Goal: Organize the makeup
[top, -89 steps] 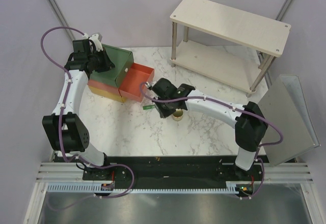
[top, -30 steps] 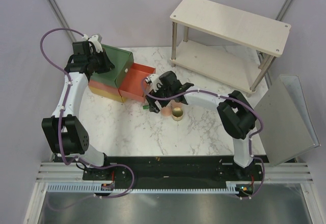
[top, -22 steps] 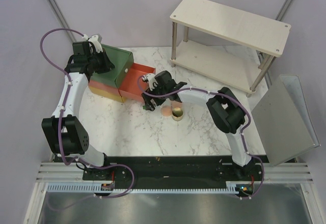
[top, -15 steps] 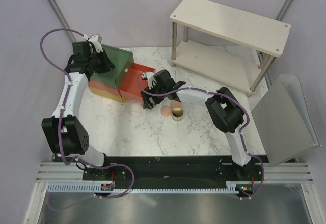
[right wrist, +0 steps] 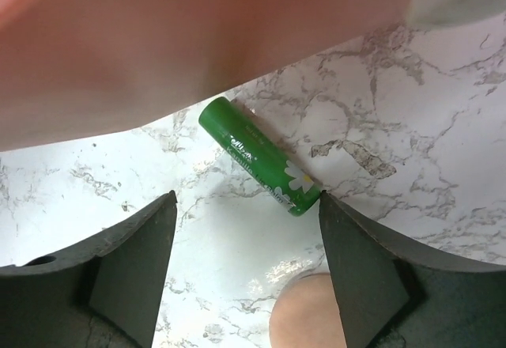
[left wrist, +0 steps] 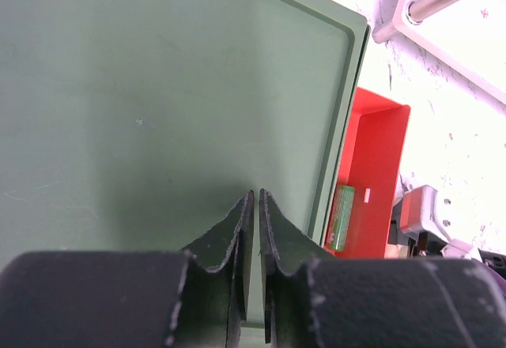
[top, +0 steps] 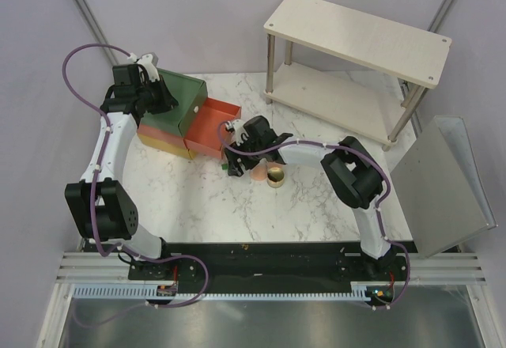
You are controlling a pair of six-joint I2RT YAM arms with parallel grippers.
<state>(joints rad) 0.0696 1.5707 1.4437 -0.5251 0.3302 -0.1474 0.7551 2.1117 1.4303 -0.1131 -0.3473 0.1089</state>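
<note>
The green tube lies on the table just beside what seems the drawer wall, between the wide, empty right jaws. It could be rolled away, or a finger snagged on that wall. The left jaws are held nearly shut, empty, over the box; the pink disc is near the right jaws.

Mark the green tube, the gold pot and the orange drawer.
green tube (right wrist: pixel 259 158), right wrist view, middle of its body.
gold pot (top: pixel 276 177), top view, middle of its top.
orange drawer (top: pixel 209 125), top view, its bare floor.
</note>
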